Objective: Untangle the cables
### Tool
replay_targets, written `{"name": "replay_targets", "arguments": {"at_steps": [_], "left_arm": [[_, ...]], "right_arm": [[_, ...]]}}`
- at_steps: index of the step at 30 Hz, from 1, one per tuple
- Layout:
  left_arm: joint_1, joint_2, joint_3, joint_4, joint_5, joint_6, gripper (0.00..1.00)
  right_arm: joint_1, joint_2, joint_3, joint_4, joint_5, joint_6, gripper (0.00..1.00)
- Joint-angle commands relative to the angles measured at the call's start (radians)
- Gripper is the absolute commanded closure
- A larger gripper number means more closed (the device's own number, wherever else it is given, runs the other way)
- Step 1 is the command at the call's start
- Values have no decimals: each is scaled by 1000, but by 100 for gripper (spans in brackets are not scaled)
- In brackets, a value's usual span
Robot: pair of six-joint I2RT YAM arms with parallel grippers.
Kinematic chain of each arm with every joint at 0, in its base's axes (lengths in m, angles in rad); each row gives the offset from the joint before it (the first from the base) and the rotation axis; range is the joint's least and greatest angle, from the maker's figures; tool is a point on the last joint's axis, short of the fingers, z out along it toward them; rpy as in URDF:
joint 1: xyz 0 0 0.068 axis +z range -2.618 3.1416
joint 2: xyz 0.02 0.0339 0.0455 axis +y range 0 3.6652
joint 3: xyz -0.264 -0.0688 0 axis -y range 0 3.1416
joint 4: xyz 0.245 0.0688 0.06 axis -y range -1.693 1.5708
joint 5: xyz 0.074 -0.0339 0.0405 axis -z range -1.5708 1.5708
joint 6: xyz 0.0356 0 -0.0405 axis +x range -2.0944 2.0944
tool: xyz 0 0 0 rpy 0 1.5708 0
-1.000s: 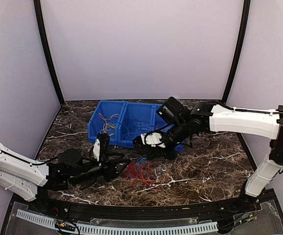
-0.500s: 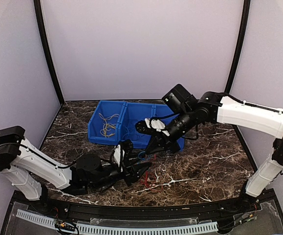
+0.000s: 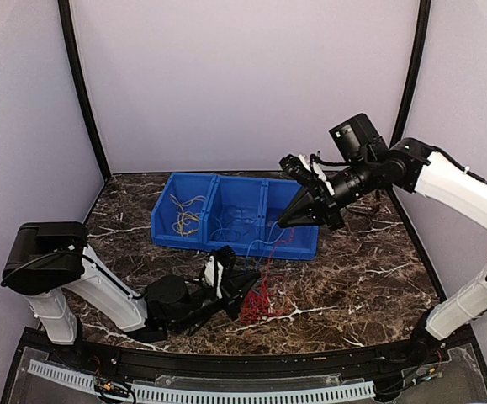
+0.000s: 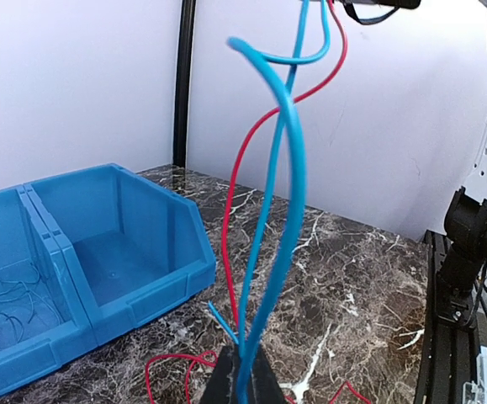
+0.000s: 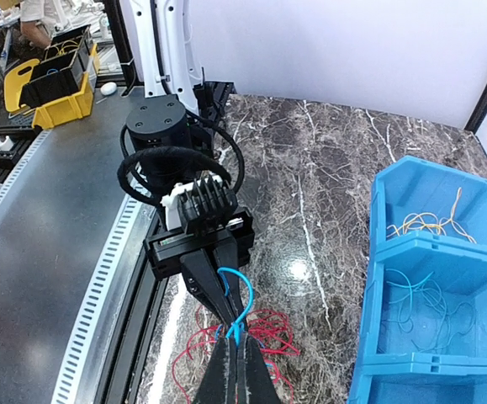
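- The cables are thin, light and bendy, so they will likely slip and snag; best to hold one wire near a free end
- The right claw is up high over the blue bin, pinched shut on a blue wire
- The left claw is lower down, above the tabletop, pinched shut on what seems the same blue wire, just beside the red heap
- A red wire rises up with the blue one

Blue cable, upper end beyond the top edge

cables sit bunched (mostly red), a blue strand stretched upward.
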Motion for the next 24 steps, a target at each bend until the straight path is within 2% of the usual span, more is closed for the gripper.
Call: {"name": "replay_targets", "arguments": {"at_steps": [1,3,6,9,13,18,19,21,24], "left_arm": [[-2,-52,-29,33,-10,-29,100],[-1,-98,-39,11,-2,-39,100],[-2,-170,-46,-47,4,-71,100],[-2,-262,-28,-185,44,-95,100],[-2,-344,15,-340,42,-159,100],[-2,-376,36,-405,13,-229,100],[-2,-375,38,-400,10,-239,100],[-2,-367,39,-374,7,-248,100],[-2,-352,43,-339,-7,-256,100]], "right_arm": [[-13,-52,-111,89,18,20,100],[-13,-65,-182,126,56,21,100],[-21,-88,-288,178,113,31,73],[-36,-137,-388,236,133,33,58],[-36,-214,-479,312,179,34,50],[-29,-218,-489,334,150,22,45],[-22,-202,-478,335,146,24,40],[2,-159,-437,323,140,24,24],[51,-78,-355,298,118,38,15]]}}
